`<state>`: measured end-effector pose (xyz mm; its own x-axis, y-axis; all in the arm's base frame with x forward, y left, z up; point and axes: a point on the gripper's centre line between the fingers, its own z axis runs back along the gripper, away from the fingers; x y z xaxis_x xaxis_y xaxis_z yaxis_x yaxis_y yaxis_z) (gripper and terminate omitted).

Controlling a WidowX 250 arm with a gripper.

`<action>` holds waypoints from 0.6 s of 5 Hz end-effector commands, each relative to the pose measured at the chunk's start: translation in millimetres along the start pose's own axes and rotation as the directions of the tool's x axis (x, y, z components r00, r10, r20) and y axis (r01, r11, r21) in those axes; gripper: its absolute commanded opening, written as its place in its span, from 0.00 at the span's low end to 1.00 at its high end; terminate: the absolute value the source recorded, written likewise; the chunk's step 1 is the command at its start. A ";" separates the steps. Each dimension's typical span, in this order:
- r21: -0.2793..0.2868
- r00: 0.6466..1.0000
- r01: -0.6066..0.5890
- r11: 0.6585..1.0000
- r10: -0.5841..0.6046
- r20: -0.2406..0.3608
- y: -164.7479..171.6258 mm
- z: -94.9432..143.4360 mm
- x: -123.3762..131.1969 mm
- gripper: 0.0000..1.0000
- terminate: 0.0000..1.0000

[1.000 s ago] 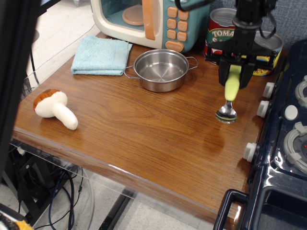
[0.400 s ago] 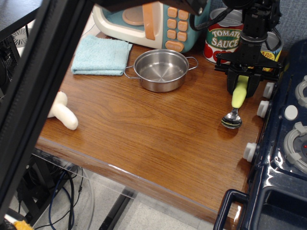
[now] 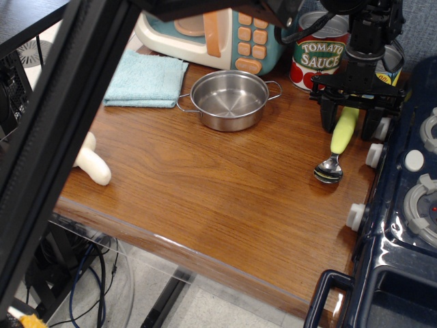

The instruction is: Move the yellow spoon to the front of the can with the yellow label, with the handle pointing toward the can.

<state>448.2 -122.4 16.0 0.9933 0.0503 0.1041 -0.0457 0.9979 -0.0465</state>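
The yellow spoon (image 3: 343, 132) lies on the wooden table, its pale yellow-green handle pointing to the back and its metal bowl (image 3: 328, 171) toward the front. My gripper (image 3: 350, 126) stands straight over the handle, with its jaws open and one finger on each side of the handle. The can with the yellow label (image 3: 395, 59) stands right behind the gripper at the back right. It is mostly hidden, with only its silver rim and a strip of yellow showing.
A tomato sauce can (image 3: 319, 52) stands left of the yellow can. A steel pot (image 3: 230, 100), a blue towel (image 3: 145, 78) and a toy microwave (image 3: 218, 27) are at the back. A toy stove (image 3: 410, 178) borders the right side. A dark bar (image 3: 61, 137) half hides a toy mushroom (image 3: 94, 166).
The gripper has carried the spoon slightly right and toward the front and set it down. The fingers have spread off the handle. The dark bar has swung in on the left.
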 end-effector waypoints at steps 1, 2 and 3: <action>-0.043 0.998 0.012 0.999 -0.009 0.066 -0.8 48.6 2.6 1.00 0.00; -0.065 0.993 0.018 0.998 -0.010 0.116 3.0 76.9 1.9 1.00 0.00; -0.081 0.989 0.027 0.996 -0.015 0.148 11.3 93.8 -3.2 1.00 0.00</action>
<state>435.9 -108.5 73.1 0.9856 0.0179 0.1683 -0.0013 0.9952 -0.0983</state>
